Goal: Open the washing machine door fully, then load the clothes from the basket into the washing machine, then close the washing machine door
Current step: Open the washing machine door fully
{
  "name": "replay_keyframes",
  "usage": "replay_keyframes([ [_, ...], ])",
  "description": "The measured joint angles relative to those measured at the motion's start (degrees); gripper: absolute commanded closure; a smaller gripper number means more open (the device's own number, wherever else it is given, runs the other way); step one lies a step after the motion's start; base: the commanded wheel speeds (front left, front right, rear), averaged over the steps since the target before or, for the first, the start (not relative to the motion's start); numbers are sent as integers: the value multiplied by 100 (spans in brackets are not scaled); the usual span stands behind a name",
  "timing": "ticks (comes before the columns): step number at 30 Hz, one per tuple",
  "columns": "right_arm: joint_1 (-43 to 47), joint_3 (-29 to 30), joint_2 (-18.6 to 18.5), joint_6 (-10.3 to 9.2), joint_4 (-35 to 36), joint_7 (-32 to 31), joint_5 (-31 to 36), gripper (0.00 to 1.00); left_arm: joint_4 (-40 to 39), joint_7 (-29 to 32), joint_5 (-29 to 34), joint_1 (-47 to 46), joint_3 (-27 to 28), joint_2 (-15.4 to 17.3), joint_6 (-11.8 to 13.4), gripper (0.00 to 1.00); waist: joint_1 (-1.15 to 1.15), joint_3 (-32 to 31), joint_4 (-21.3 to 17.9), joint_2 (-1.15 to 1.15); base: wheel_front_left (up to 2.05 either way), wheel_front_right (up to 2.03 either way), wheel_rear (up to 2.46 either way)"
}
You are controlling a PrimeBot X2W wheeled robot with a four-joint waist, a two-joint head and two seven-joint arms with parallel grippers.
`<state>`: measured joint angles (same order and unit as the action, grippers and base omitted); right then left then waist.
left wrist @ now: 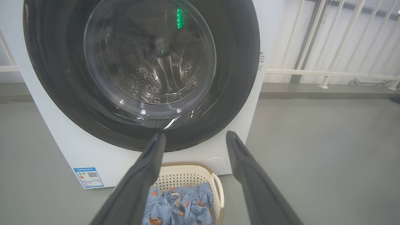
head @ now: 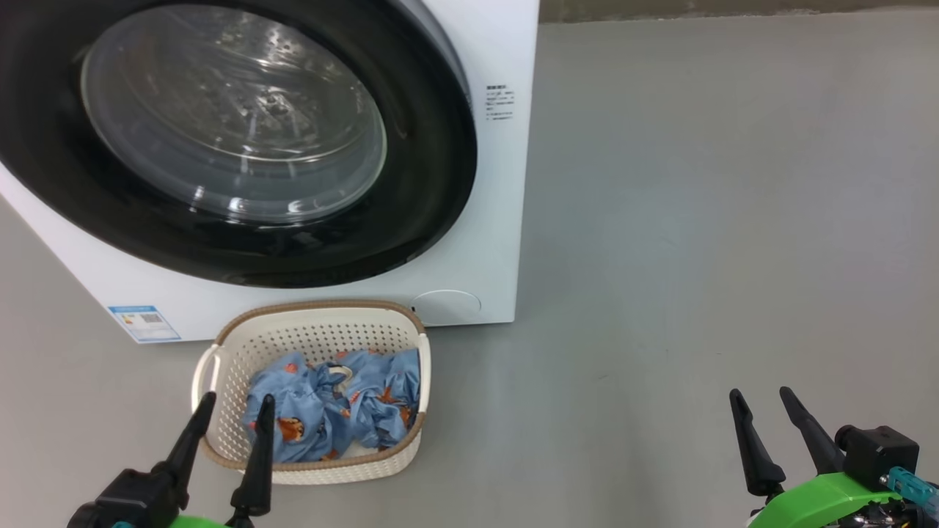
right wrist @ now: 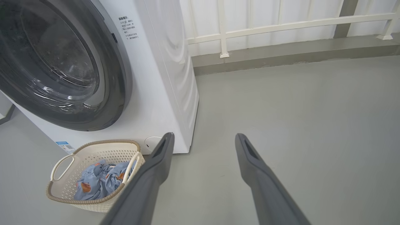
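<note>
Floor (head: 697, 220): smooth grey, matte. White railing (right wrist: 281, 26) set behind.
Washing machine (head: 499, 220): white, boxy, stood on floor. Door (head: 433, 183) shut; glossy black rim, bulging clear glass.
Basket (head: 315, 308): cream perforated plastic, brown rim, placed just before machine. Blue printed clothes (head: 330, 411) bundled inside.
Left gripper (head: 238, 398): fingers spread wide, empty, held near basket.
Right gripper (head: 759, 392): fingers spread wide, empty, well apart from basket.

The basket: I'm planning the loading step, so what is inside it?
Inside the cream-white perforated plastic basket lie crumpled light blue clothes printed with orange figures, covering most of its floor. Anything beneath the bundle is hidden.
</note>
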<state>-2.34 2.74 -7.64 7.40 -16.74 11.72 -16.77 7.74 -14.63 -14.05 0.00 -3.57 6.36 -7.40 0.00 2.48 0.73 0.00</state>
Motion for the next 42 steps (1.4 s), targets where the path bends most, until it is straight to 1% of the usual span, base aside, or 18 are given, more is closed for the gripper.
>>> replay_keyframes([
  [9,-12,1,23,0,-3,9,0,0,0,0,-38,-1,1,0,0,0,0,27,38,0,13,13,-27],
  [10,-15,-7,31,0,-5,26,-2,18,0,0,-42,-1,1,0,0,0,0,30,45,0,0,0,0],
  [11,-27,-20,37,0,-16,44,-4,62,0,0,-42,-1,-1,-1,0,0,0,30,53,0,0,0,0],
  [12,-43,-40,41,0,-21,52,-19,79,0,0,-43,-1,-3,-1,0,0,0,30,60,0,0,0,0],
  [13,-73,-58,45,0,-24,58,-59,99,0,0,-44,-1,-2,-2,0,0,0,36,63,0,0,0,0],
  [17,-348,-112,78,0,-68,147,-296,100,-2,0,-52,-2,-21,-13,0,0,0,68,90,0,0,0,0],
  [21,-840,-172,183,0,-70,209,-925,100,-13,0,-89,-31,-53,-54,0,0,0,137,122,0,0,0,0],
  [26,-1681,-254,187,0,-19,259,-1663,100,-18,0,-91,-148,-93,-108,0,0,0,261,178,0,0,0,0],
  [29,-2224,-167,227,0,-2,260,-2356,100,-34,0,-145,-275,-107,-172,0,0,0,361,229,0,0,0,0],
  [31,-2543,-166,216,0,-11,261,-2615,100,-44,0,-146,-378,-137,-197,0,0,0,432,280,0,0,0,0],
  [32,-3031,-170,211,0,-77,300,-3167,100,-64,0,-168,-530,-175,-232,0,0,0,548,366,0,0,0,0],
  [35,-3460,-280,94,0,-170,303,-3726,100,-68,0,-193,-657,-241,-268,0,0,0,658,478,0,0,0,0],
  [38,-3850,-595,-129,0,-231,292,-4452,100,-69,0,-220,-743,-293,-310,0,0,0,777,597,0,0,0,0],
  [39,-3975,-722,-202,0,-234,182,-4757,100,-69,0,-248,-770,-310,-327,0,0,0,819,637,0,0,0,0],
  [40,-3975,-722,-202,0,-234,182,-4757,100,-69,0,-248,-770,-310,-327,0,0,0,819,637,0,0,0,0],
  [42,-4215,-953,-357,0,-238,-62,-5331,100,-68,0,-263,-841,-342,-345,0,0,0,902,721,0,0,0,0],
])
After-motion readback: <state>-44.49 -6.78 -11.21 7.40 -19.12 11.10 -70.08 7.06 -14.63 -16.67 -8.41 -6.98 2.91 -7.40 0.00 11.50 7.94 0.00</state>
